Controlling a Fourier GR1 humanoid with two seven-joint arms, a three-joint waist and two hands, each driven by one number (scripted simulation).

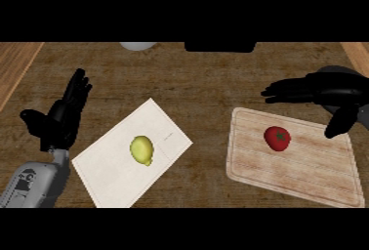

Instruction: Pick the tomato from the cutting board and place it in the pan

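Across the brown counter, we see the tomato on the cutting board, below-left of our open right hand, the nearer one; our left hand rests open, well apart.

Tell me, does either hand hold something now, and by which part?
Nothing is held. The right hand hovers open above the tomato on the cutting board; the left hand rests open.
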